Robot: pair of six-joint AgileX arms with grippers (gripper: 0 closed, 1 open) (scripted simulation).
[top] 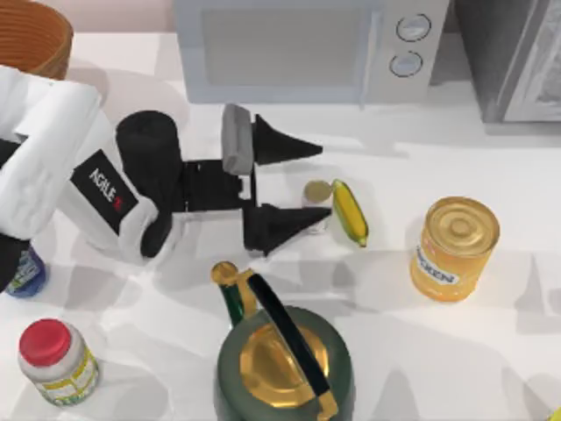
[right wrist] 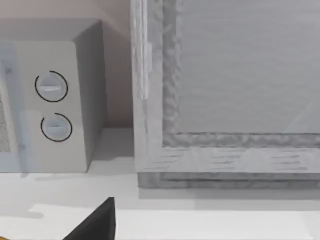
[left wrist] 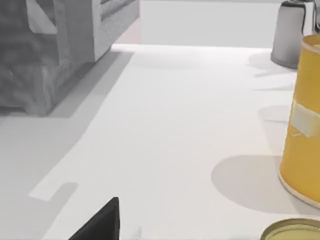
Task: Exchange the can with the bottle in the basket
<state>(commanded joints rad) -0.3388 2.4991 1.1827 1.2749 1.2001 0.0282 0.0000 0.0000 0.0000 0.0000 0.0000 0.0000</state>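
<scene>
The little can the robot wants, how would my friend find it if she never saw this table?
Start at the microwave at the back of the table and come forward to the open left gripper. Just off its fingertips stands the can, touching the yellow banana. It is tiny with a pale top, far smaller than the big orange-yellow can to its right.

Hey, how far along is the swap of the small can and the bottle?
Nothing looks done yet. The blue bottle stands on the table at the left edge, outside the basket at the far left corner. In hand: the left gripper, jaws open, reaches toward the small can beside the banana without holding it. Left: grasping the can and the whole exchange.
</scene>
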